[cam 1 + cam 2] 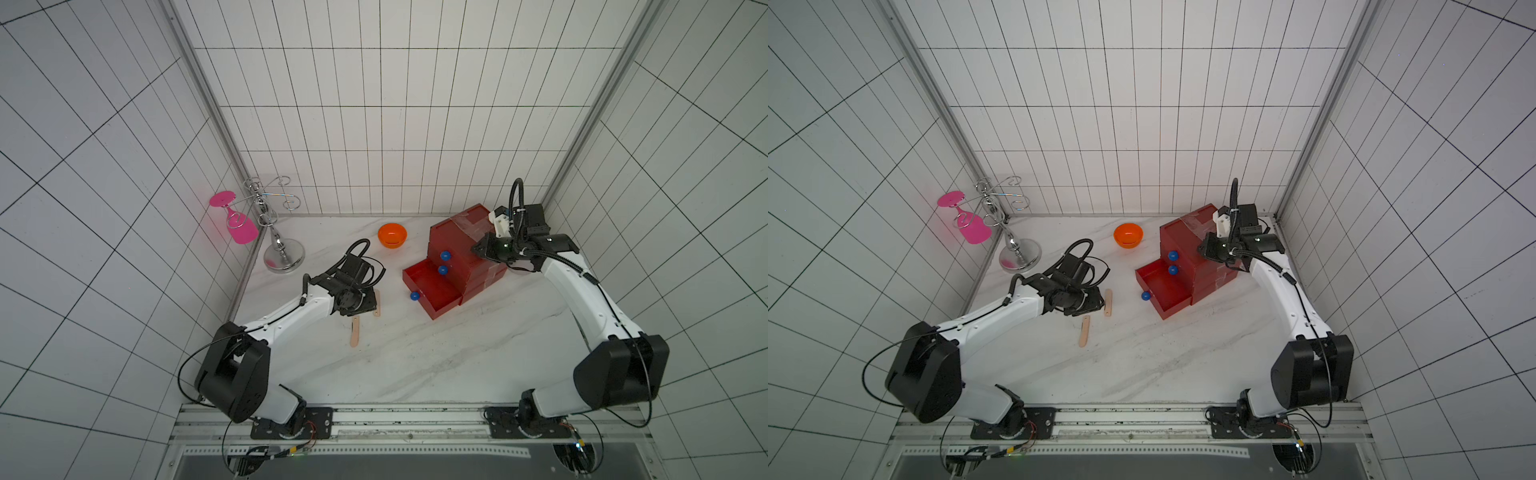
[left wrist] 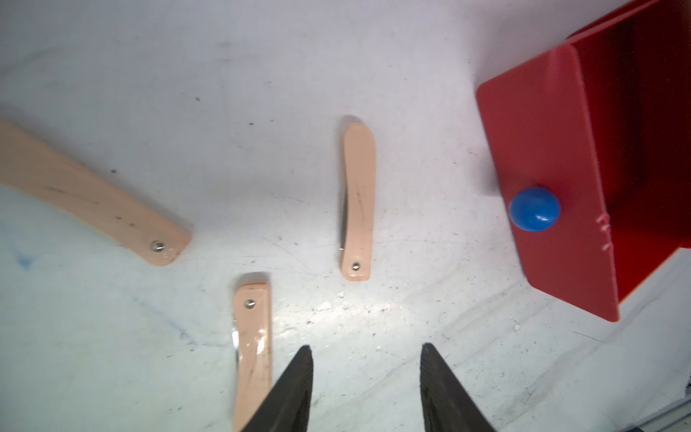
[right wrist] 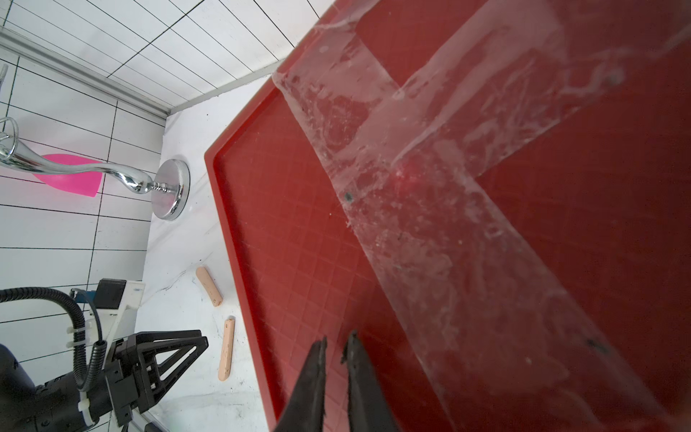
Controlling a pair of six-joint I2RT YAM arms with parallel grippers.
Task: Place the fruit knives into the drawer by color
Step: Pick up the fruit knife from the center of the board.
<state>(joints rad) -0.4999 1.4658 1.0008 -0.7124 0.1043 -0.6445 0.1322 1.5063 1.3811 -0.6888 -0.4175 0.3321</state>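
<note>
1. Three peach-pink folded fruit knives (image 2: 358,202) are lying on the table (image 2: 411,112) beside the open bottom drawer (image 2: 542,149).
2. Left gripper (image 2: 366,348) is hovering near them, fingers spread, empty.
3. Right gripper (image 3: 338,336) is hanging over the red chest (image 3: 299,224), fingers nearly together.

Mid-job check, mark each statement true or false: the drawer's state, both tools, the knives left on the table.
1. The bottom drawer of the red chest is pulled out. True.
2. The left tool grips a knife. False: its jaws stand open and empty above the table, near the peach knives.
3. The right tool is over the chest's taped top, jaws nearly closed, holding nothing. True.
4. The knives on the table are mint-green. False: the three in the left wrist view are peach.
</note>
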